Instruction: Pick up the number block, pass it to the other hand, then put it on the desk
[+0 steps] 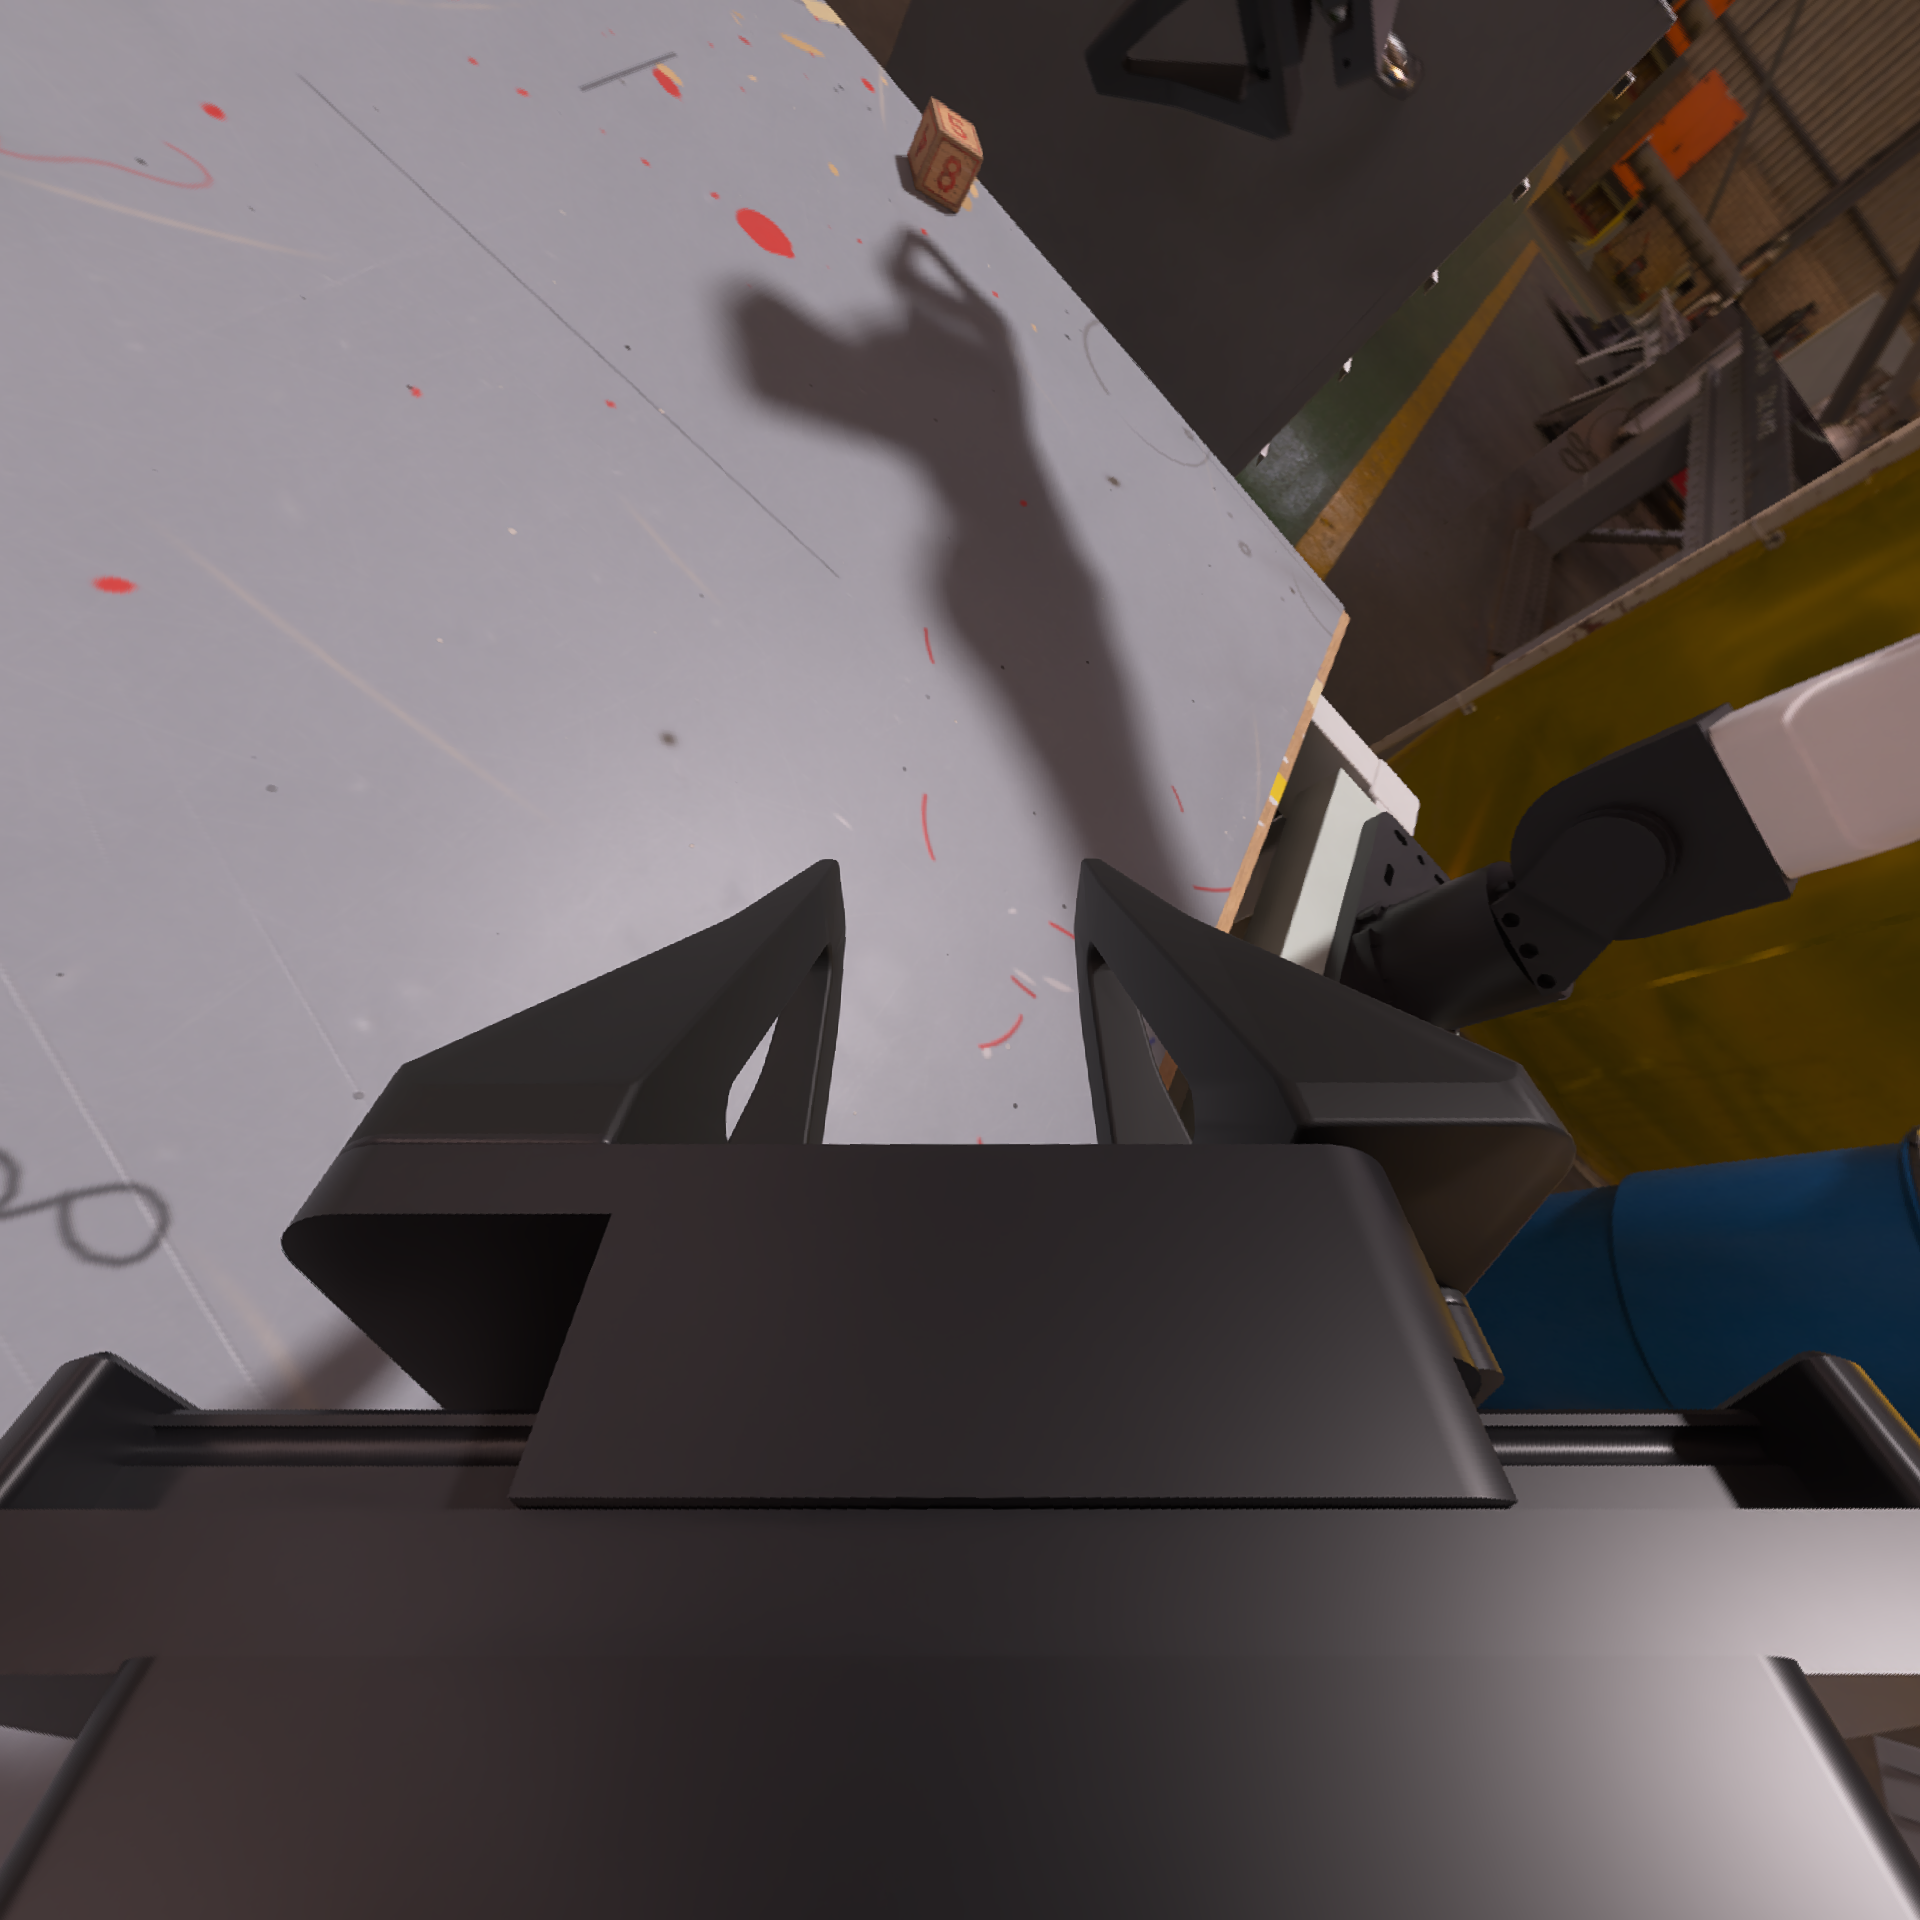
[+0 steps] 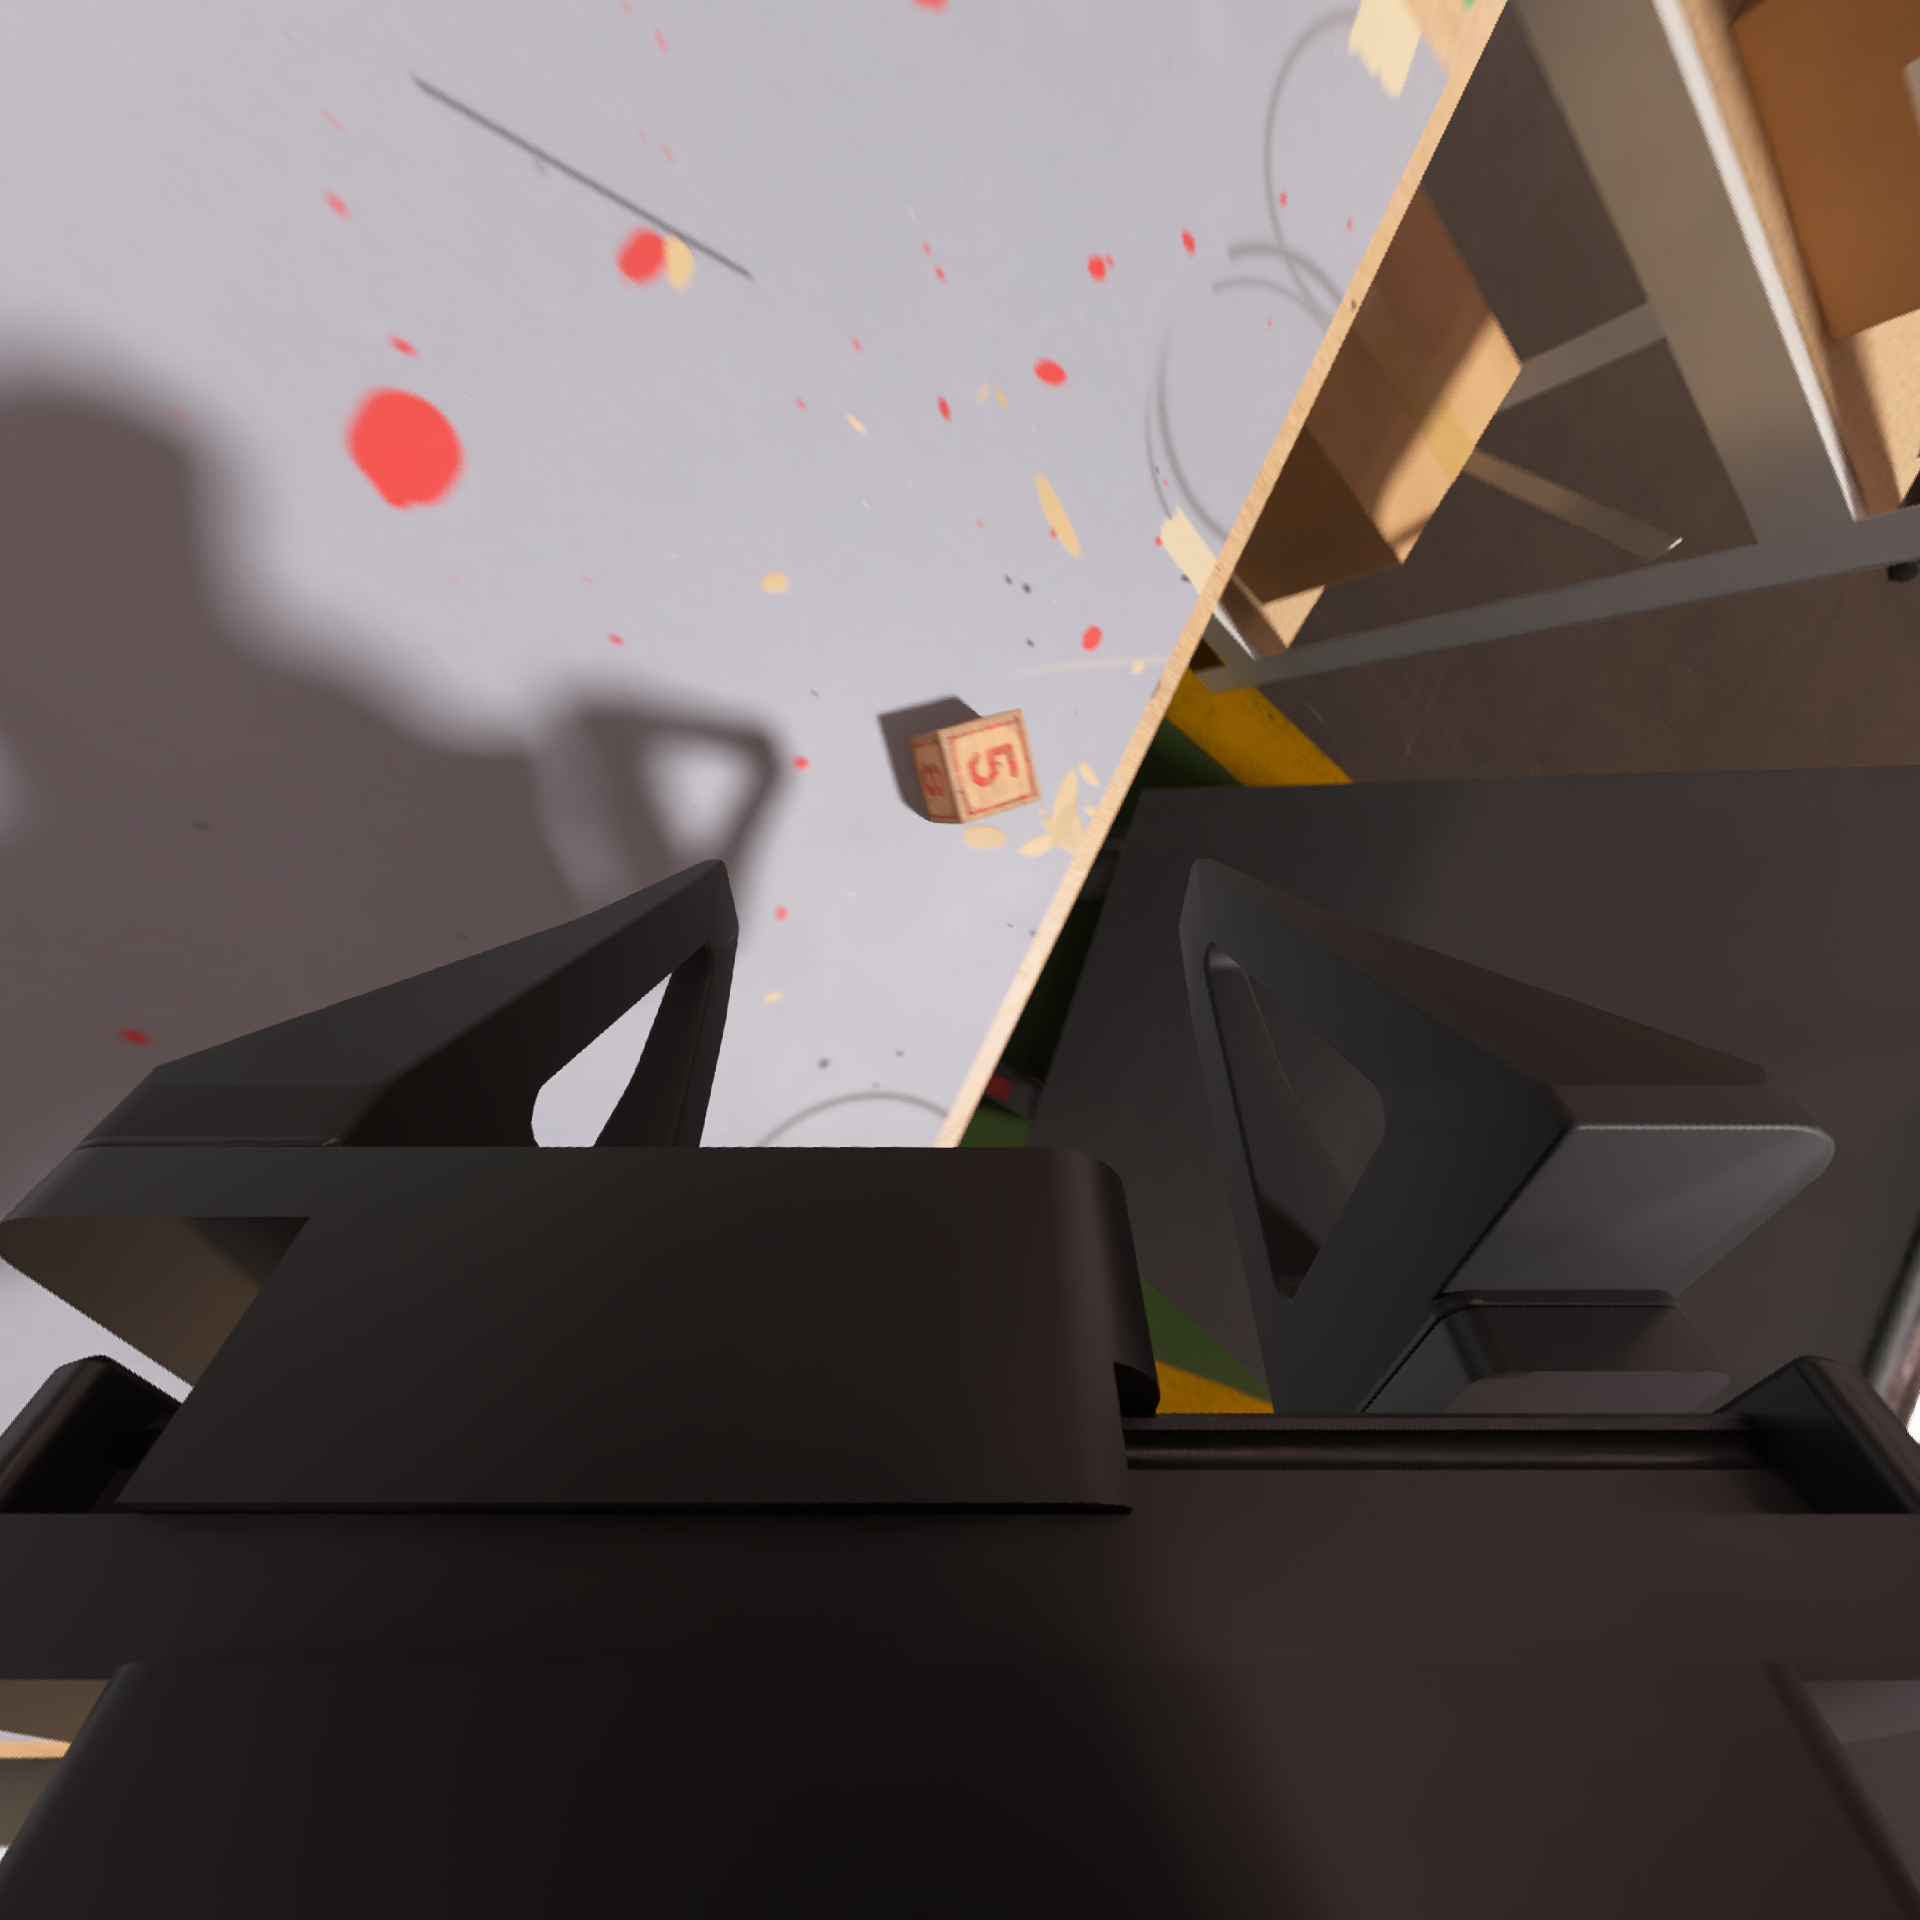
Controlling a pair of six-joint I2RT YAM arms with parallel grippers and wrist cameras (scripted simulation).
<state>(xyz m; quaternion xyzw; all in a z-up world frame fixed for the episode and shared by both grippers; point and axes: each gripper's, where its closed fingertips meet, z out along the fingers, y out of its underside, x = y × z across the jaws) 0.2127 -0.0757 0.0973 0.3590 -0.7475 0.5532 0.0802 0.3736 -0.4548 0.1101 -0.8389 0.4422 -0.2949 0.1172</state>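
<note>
The number block [image 1: 943,156] is a small wooden cube with red figures. It sits on the grey paint-spattered desk [image 1: 416,520] close to the desk's edge, far ahead of my left gripper [image 1: 958,883], which is open and empty above the desk. In the right wrist view the block [image 2: 975,767] lies just ahead of my right gripper [image 2: 956,883], a little beyond its fingertips. The right gripper is wide open and empty, its jaws straddling the desk edge [image 2: 1101,831]. The right gripper also shows at the top of the left wrist view [image 1: 1195,73], above the block.
The desk's wooden edge [image 1: 1288,727] runs near the block, with a drop to the floor beyond. The other arm's black and white links [image 1: 1662,862] stand off the desk at the right. Shelving with cardboard boxes [image 2: 1455,395] is past the edge.
</note>
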